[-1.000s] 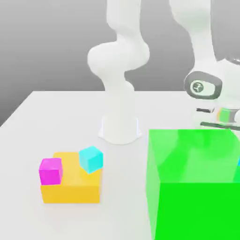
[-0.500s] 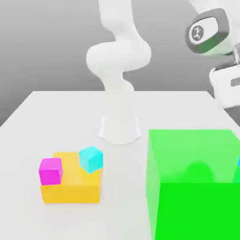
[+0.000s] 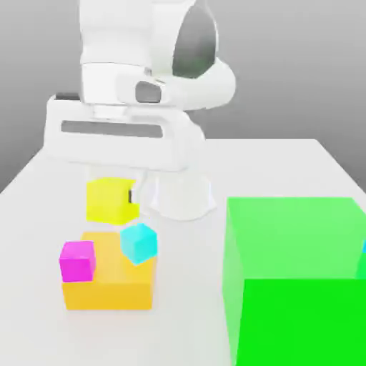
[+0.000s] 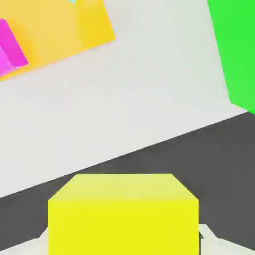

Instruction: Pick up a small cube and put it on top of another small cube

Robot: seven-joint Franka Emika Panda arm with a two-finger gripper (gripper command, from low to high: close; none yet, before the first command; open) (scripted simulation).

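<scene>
My gripper [image 3: 111, 196] is shut on the bright yellow small cube [image 3: 110, 200] and holds it in the air. It hangs well above and in front of the orange-yellow block [image 3: 109, 282]. A magenta cube [image 3: 77, 260] and a cyan cube [image 3: 139, 243] sit on that block. In the hand view the yellow cube [image 4: 123, 214] sits close between the fingers, with the orange-yellow block [image 4: 55, 35] and the magenta cube [image 4: 11, 50] beyond it.
A large green cube [image 3: 300, 279] stands at the exterior view's right, also seen as the green cube [image 4: 234, 50] in the hand view. The arm's white base [image 3: 182, 196] rises from the white table [image 3: 186, 314] behind the blocks.
The hand has swung from the exterior view's upper right across to the left, carrying the yellow cube, which now hangs high in front of the orange-yellow block.
</scene>
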